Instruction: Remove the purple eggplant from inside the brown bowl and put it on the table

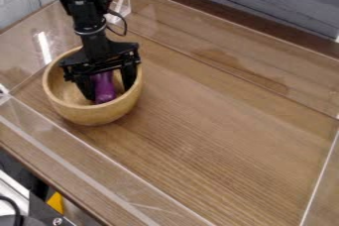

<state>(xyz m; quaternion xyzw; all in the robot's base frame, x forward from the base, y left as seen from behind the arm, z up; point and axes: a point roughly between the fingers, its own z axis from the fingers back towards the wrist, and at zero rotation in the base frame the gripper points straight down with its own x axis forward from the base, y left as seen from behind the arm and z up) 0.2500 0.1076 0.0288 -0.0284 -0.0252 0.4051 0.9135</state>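
The brown bowl (63, 108) sits at the left of the table (225, 121). Inside it lies the purple eggplant (103, 87), standing out dark and glossy against the tan inside. My black gripper (101, 79) points straight down into the bowl. Its two fingers stand apart on either side of the eggplant, one near the left finger (74, 75) and one at the right. The gripper is open around the eggplant. I cannot tell whether the fingers touch it. The eggplant's stem end is hidden from me.
Clear acrylic walls (172, 17) run around the tabletop's edges, with a low front wall (79, 185) close to the bowl. Wood-grain surface stretches to the right of the bowl. A grey plank wall stands behind.
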